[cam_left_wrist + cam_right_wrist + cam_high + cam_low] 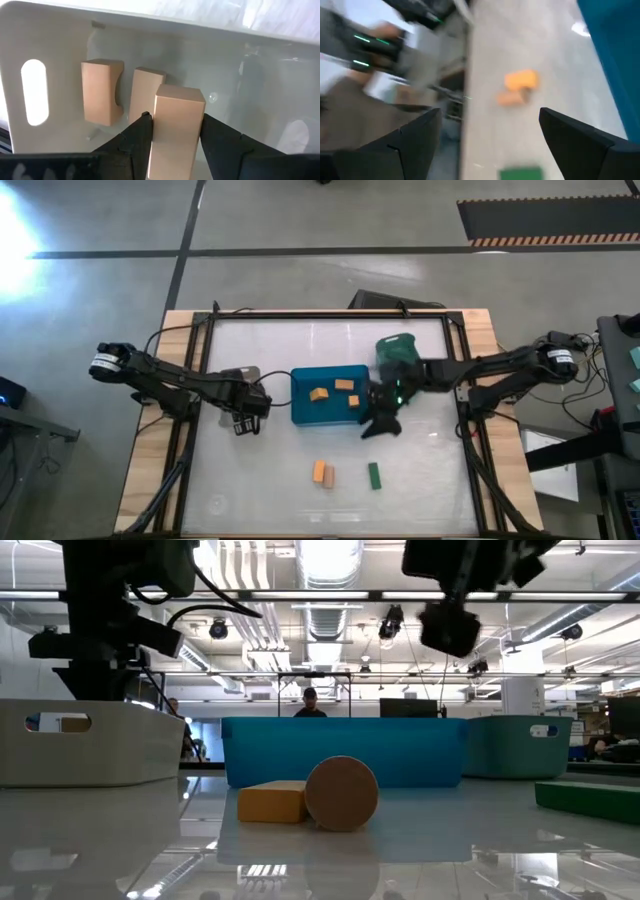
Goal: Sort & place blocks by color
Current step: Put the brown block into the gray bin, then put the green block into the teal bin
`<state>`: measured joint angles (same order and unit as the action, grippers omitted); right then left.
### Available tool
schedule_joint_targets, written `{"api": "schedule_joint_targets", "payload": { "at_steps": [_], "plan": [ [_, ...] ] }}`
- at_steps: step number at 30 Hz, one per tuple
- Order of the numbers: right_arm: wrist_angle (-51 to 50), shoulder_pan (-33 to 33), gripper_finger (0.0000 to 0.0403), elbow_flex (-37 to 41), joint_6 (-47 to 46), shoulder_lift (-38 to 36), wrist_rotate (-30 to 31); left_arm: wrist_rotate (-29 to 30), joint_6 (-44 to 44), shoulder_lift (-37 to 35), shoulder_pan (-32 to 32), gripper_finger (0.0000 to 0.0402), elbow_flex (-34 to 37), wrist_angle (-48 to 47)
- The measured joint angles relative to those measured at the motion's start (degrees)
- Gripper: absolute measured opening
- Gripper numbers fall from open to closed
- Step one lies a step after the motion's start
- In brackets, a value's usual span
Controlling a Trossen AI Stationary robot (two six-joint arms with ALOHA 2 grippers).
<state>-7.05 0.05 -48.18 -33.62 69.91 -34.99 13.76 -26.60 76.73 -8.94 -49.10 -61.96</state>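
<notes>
My left gripper (175, 120) (243, 418) is shut on a pale tan block (176, 107) and hangs over the clear bin (60, 40) (243, 377), where two more tan blocks (102, 90) lie on the floor. My right gripper (490, 135) (380, 420) is open and empty, just right of the blue bin (330, 408), which holds three orange blocks (320, 394). On the table lie an orange block (319, 471) (272, 802), a tan one (329, 477) (341, 793) and a dark green one (374, 475) (590, 795). My left gripper pinches the tan block between its two fingers (137, 137), one on each of two opposite long sides (162, 131). The block's free end sticks out past the fingertips toward the bin floor. It is lifted clear, above the two tan blocks in the clear bin.
A teal bin (397, 350) (520, 745) stands at the blue bin's far right corner. The three bins sit in a row across the table's middle. Open tabletop lies around the three loose blocks near the front edge. A person shows far off in the room in the low view.
</notes>
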Motion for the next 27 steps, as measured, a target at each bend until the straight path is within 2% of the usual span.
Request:
{"api": "schedule_joint_targets", "payload": {
  "at_steps": [3, 7, 17, 23, 27],
  "plan": [
    [-6.98, 4.72, 0.0325, 0.00, 0.19, 0.35, 9.47, 0.00, -1.49, 0.00, -0.16, 0.0142, 0.00, -0.01],
    [-13.16, 8.59, 0.0325, 0.00, -3.81, 0.28, 15.10, -0.04, -1.52, 0.00, -0.16, 0.0147, 0.00, 0.00],
    [-14.98, 14.52, 0.0325, 0.00, -15.81, 0.33, 20.92, -0.04, 0.98, -0.02, -0.18, 0.0226, -0.06, -0.12],
    [-15.34, 16.51, 0.0325, -0.82, -20.88, 0.33, 24.67, -0.07, -0.08, -0.02, -0.20, 0.0230, -4.49, -1.62],
    [-19.99, 17.36, 0.0325, -3.05, -22.37, 0.38, 29.61, 0.65, -0.04, -0.02, -0.63, 0.0231, -9.30, -1.06]
  ]
}}
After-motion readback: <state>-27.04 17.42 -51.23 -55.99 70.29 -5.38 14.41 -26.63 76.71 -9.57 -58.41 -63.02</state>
